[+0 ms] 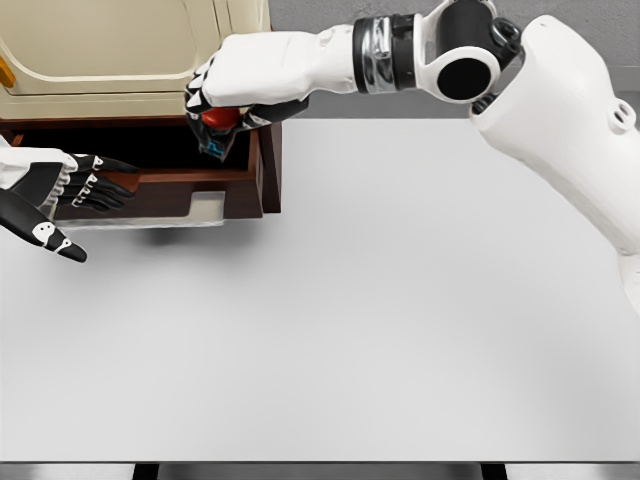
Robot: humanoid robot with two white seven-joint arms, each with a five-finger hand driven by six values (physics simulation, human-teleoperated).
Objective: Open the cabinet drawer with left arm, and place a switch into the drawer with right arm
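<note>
Wide white desk (pixel 400 300), matte, fills most of view; dark legs peek under front edge. Grey wall (pixel 320 15) strip behind, top of pic.

The right arm reaches across from the upper right, its robot hand (pixel 222 100) curled, fingers closed over the open drawer (pixel 190 185). The left robot hand (pixel 60 190) hovers at the drawer's front, fingers spread.

Dark wooden drawer (pixel 190 185) open, red-blue switch (pixel 218 128) above
</note>
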